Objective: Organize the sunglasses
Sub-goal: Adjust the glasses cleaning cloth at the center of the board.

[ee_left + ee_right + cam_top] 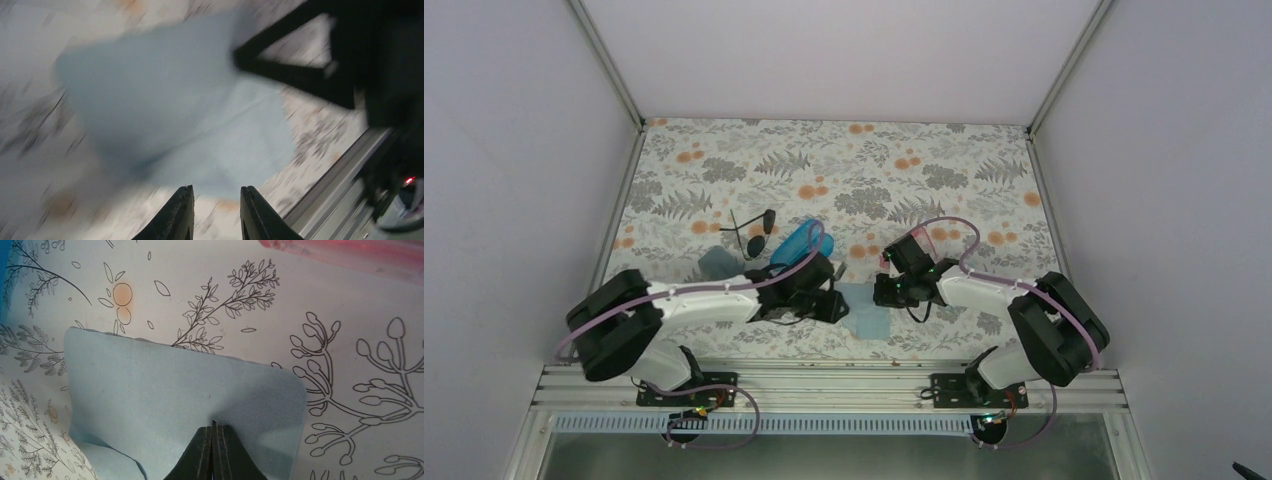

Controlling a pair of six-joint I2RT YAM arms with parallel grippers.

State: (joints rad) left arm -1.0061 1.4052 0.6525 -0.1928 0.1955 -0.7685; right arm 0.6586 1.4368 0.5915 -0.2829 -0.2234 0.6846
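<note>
One pair of sunglasses lies on a tabletop (pixel 844 160) covered in a print of grey ferns and orange blossoms. The black sunglasses (pixel 754 238), thin-framed with dark rounded lenses and one slim temple sticking outward, lie left of centre, just beside an oblong, glossy blue case (pixel 796 243). A pink-red container sits right of centre, close behind the right arm's wrist. The right wrist camera catches it only as a blurred translucent strip (pixel 345 252) at the top of its view.

Between the arms, near the front edge, a soft, matte light blue cloth (pixel 869 312) lies with rounded corners and a fold along its near side. The right claw (pixel 215 424) is fully closed, its dark fingers pressed together with their tips on the cloth (pixel 175 400). Whether any fabric is pinched cannot be told. The left claw (pixel 216 190) stands a little way open and holds nothing, poised over the same cloth (pixel 165 100) in a motion-blurred view. A second cloth (pixel 719 263), a duller grey-blue, lies left of the case.
</note>
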